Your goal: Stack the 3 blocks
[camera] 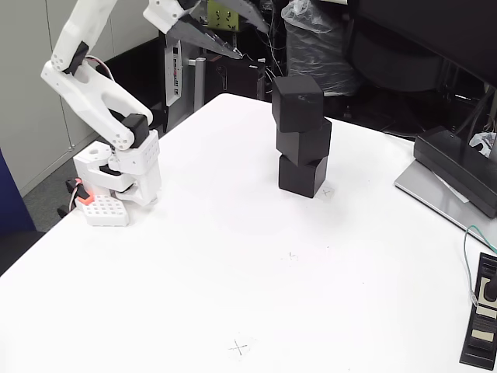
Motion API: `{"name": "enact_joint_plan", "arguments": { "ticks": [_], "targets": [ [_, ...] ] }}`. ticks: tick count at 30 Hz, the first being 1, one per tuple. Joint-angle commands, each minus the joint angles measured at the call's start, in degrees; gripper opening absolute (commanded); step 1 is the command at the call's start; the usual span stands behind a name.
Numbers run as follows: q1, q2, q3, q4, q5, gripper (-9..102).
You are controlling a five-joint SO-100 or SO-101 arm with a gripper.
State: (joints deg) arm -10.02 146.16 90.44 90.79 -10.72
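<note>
Three blocks [301, 136] stand stacked on tabletop [233, 256], each slightly twisted. Gripper [233, 35] raised up-left, jaws apart, empty. Judged: stacking done; next, retreat without touching.

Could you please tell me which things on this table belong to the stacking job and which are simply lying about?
Job: top block, middle block, bottom block, stacked in one tower; gripper, raised, apart from it.

Lying about: flat black device on grey base, small black panel at the table edge.

Matt black blocks [301, 136], smooth white table [233, 256]
</note>
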Motion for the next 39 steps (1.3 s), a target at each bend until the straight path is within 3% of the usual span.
{"name": "enact_joint_plan", "arguments": {
  "ticks": [1, 6, 14, 19, 28, 39],
  "targets": [
    [3.0, 0.5, -0.6, -0.5, -0.3, 5],
    [6.0, 0.7, 0.2, -0.4, -0.3, -2],
    [6.1, 4.3, 0.9, -0.5, -0.3, -1],
    [6.1, 12.9, 9.8, -1.1, -0.3, -1],
    [6.0, 27.9, 30.3, -21.8, 1.0, -1],
    [6.0, 39.5, 49.4, -28.7, 14.1, -1]
  ]
}}
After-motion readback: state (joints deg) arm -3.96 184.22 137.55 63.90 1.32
